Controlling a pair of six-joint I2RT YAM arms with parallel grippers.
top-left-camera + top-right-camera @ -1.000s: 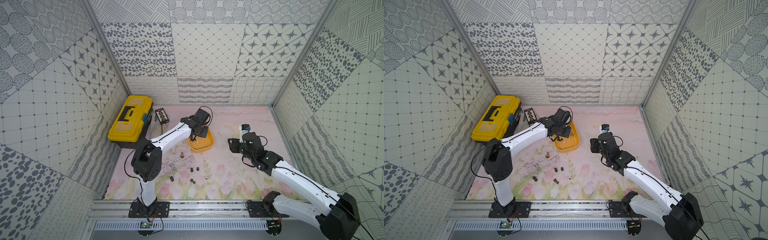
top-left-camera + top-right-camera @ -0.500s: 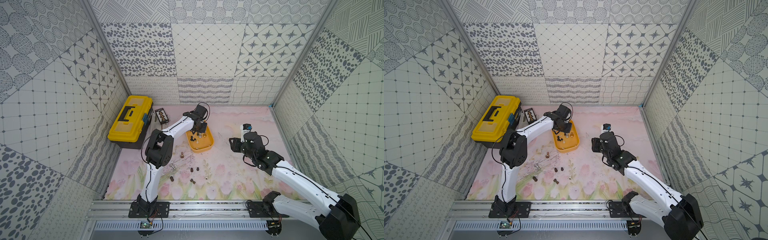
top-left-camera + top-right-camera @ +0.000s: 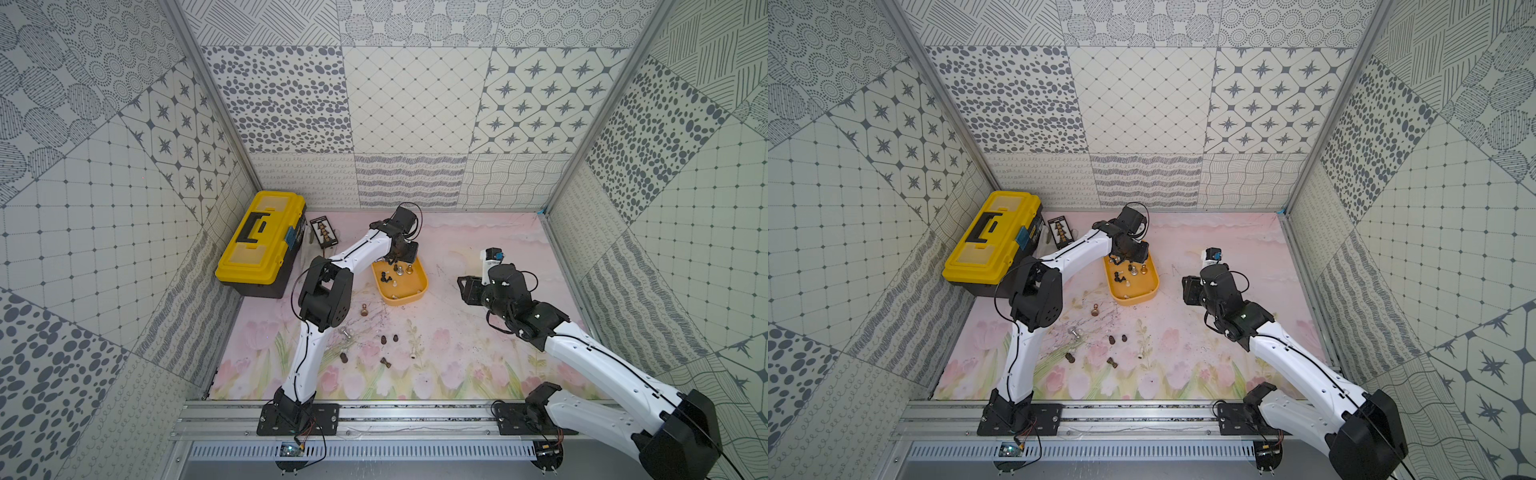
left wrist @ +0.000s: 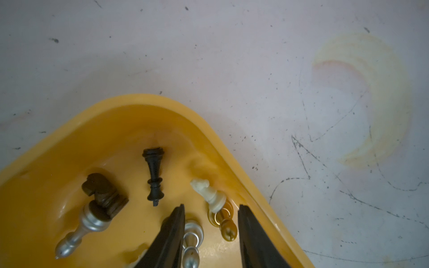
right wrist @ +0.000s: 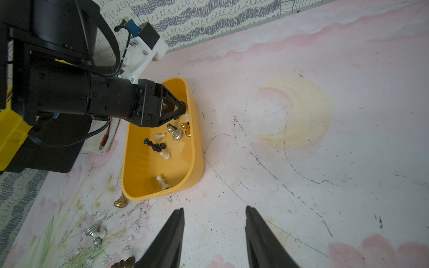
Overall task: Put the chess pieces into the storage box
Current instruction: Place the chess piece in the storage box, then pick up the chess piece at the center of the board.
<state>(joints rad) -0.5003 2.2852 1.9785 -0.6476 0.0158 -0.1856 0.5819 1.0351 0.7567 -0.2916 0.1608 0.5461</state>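
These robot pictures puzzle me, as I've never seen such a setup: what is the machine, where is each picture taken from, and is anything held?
It is a robot with two arms, a left arm and a right arm, bolted to a rail. Both top views look down on the whole scene. Each wrist view comes from a camera beside that arm's pincer. The left gripper hangs open over the orange storage box, gripping nothing. Several chess pieces lie inside it. The right gripper hovers open and empty above the floral mat. A few loose pieces lie on the mat, and a yellow toolbox stands on the left arm's side.
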